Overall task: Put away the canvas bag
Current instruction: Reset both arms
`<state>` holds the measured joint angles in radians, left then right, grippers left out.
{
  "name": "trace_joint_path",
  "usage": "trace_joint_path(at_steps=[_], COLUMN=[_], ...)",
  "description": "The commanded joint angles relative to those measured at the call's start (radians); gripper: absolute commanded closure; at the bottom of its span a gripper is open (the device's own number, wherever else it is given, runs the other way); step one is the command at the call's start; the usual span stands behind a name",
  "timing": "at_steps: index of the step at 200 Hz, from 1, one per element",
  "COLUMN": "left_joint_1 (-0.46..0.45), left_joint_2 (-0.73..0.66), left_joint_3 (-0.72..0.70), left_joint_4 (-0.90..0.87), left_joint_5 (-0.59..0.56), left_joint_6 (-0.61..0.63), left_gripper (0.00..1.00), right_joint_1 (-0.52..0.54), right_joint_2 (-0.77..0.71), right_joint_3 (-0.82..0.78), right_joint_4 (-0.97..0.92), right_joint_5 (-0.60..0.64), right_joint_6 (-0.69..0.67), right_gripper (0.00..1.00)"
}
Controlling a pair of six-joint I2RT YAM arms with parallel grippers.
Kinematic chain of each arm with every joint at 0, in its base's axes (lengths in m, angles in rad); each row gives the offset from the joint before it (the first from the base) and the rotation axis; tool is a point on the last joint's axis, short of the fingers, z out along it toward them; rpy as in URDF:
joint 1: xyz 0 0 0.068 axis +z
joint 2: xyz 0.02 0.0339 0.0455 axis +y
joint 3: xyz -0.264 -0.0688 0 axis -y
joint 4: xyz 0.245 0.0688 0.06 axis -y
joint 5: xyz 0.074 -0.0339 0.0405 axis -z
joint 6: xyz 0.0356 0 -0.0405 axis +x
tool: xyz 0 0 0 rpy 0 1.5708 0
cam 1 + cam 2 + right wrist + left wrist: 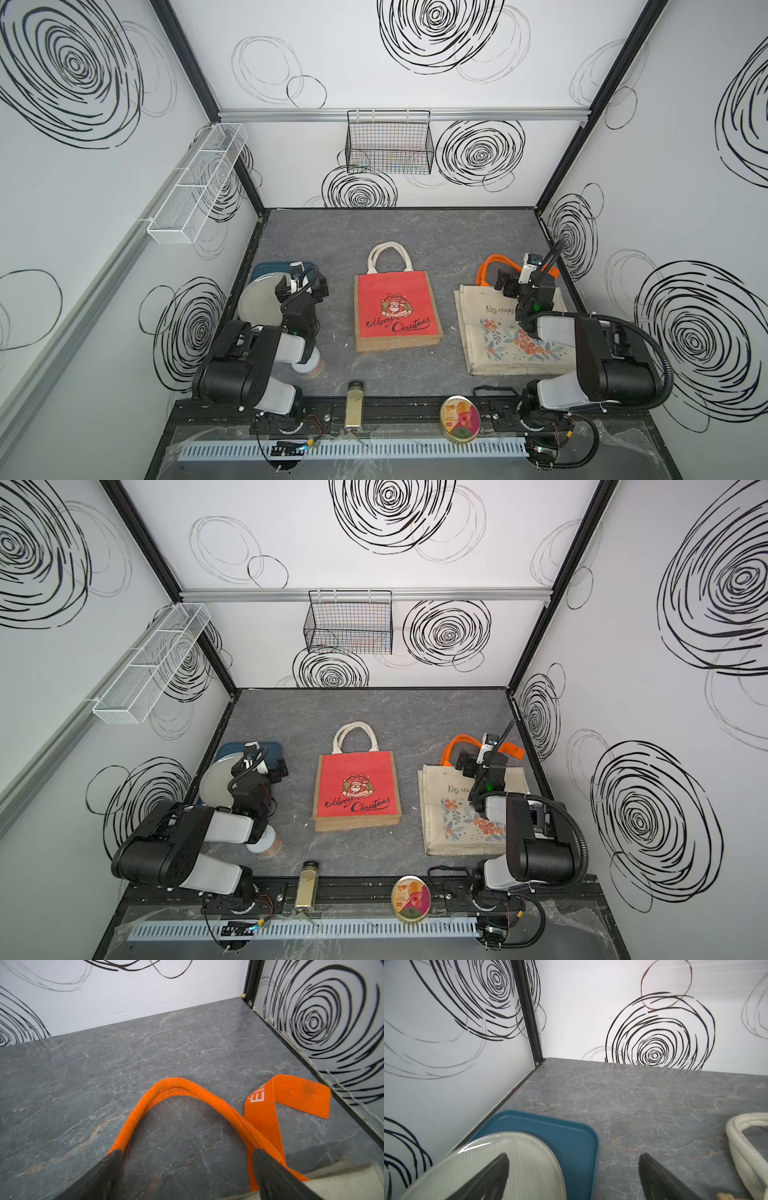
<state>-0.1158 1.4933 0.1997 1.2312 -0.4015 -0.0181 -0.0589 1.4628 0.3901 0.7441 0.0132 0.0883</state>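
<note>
Canvas bag (484,320) first: where does it lie?

Flat on the grey table (374,232), on the right-hand side close to the side wall, with its cream cloth and flower print facing up. Its orange handles (187,1093) spill off the far end onto the tabletop. An orange strap end (291,1097) with white letters lies beside them.

And the right gripper (189,1157)?

It is over the bag's far end, where the handles leave the cloth. The jaws stand wide apart with nothing between them. In the right wrist view the handle loop arches just ahead, with one leg running under each fingertip. Whether the fingers touch the webbing, I cannot tell.

Does the arm cover the bag?

Partly. In both top views the right arm (598,345) hides the near right part of the print.

What lies next to it?

A red Christmas bag (395,307) lies in the middle of the table, well apart, with its cream handles pointing to the back wall.

The left gripper (574,1159)?

Also wide open and empty, over by the left wall. One finger is above a grey plate (529,1147) that sits on a blue tray (571,1136), and the other is above bare table.

Anything on the walls?

A black wire basket (388,143) hangs on the back wall, and a white mesh basket (199,183) on the left one.
</note>
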Motion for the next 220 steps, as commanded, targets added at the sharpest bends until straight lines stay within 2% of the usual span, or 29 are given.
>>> trace_joint_path(at_steps=[1,31,220], left_joint_1=[0.007,0.027,0.028], left_joint_2=[0.009,0.007,0.004], left_joint_3=[-0.005,0.004,0.0], left_joint_4=[0.118,0.094,0.102], left_joint_5=[0.062,0.107,0.105], left_joint_6=[0.027,0.015,0.017], left_gripper=[0.01,0.01,0.01], right_joint_1=[0.002,0.001,0.008], right_joint_2=[0.007,0.003,0.023], right_joint_3=[0.013,0.008,0.032], right_joint_4=[0.039,0.044,0.021], right_joint_5=[-0.023,-0.027,-0.015], right_joint_6=[-0.016,-0.015,-0.018], right_gripper=[0.0,0.0,0.0])
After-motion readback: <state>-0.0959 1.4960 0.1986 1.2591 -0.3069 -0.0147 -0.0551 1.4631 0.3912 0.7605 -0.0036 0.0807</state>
